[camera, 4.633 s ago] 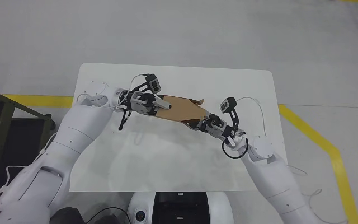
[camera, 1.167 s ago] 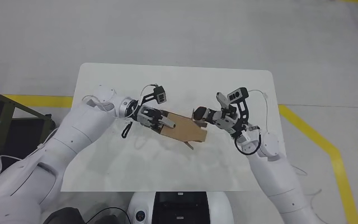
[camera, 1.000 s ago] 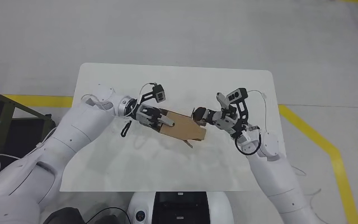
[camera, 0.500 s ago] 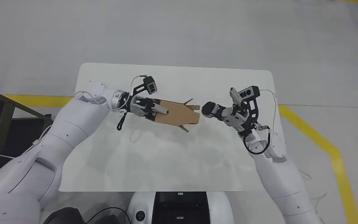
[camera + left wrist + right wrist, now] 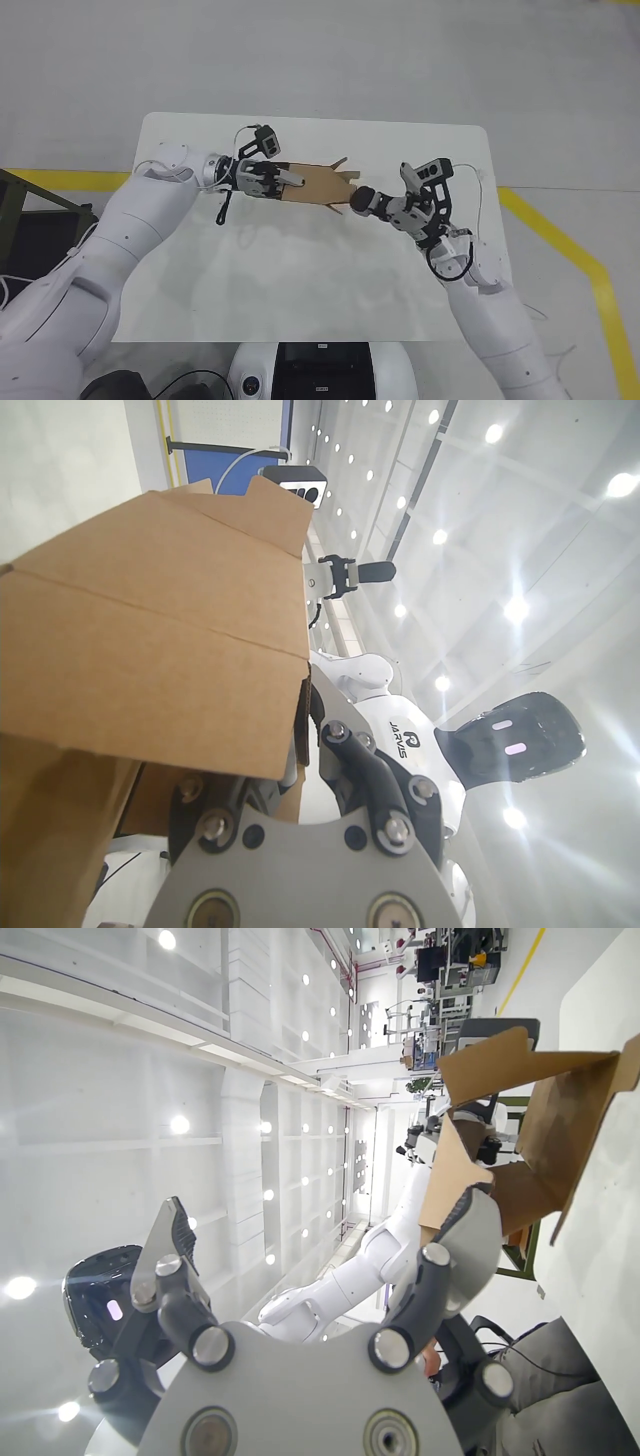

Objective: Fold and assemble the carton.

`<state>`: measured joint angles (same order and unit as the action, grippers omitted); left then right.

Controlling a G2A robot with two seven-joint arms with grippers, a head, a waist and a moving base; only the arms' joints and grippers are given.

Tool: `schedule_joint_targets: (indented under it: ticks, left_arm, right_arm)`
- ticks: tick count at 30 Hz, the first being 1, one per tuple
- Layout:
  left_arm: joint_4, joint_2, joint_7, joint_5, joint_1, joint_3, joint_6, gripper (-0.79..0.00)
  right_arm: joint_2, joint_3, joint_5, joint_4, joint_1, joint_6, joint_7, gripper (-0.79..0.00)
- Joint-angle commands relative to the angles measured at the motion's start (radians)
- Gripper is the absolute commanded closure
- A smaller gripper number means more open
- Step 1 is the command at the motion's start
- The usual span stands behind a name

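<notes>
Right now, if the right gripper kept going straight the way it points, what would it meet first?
The carton: the right gripper, open, points up past its near open end, but one finger overlaps a flap there. Whether they touch is unclear.

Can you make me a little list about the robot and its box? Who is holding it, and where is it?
Box: brown cardboard carton, partly opened, flaps sticking out
Holder: left hand, shut on one end of the carton
Helper: right hand, open, one finger touching a flap at the other end
Place: over the white table
</notes>
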<state>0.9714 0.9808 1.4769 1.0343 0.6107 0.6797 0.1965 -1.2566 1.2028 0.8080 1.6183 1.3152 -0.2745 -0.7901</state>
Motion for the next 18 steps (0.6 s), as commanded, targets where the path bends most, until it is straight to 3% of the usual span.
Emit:
schedule_joint_targets:
  ticks: [1, 11, 18]
  left_arm:
    - [-0.015, 0.003, -0.005, -0.014, 0.003, 0.004, 0.002, 0.0]
    - [-0.029, 0.015, 0.007, 0.008, 0.02, 0.051, -0.02, 0.0]
    - [-0.005, 0.021, 0.002, -0.067, 0.029, 0.062, -0.01, 0.0]
  right_arm:
    - [0.001, 0.013, -0.004, 0.0, 0.001, -0.007, 0.006, -0.785]
    - [0.0, 0.008, -0.043, -0.033, -0.004, 0.007, 0.015, -0.785]
    - [-0.009, -0.019, -0.027, -0.024, -0.029, -0.007, 0.006, -0.785]
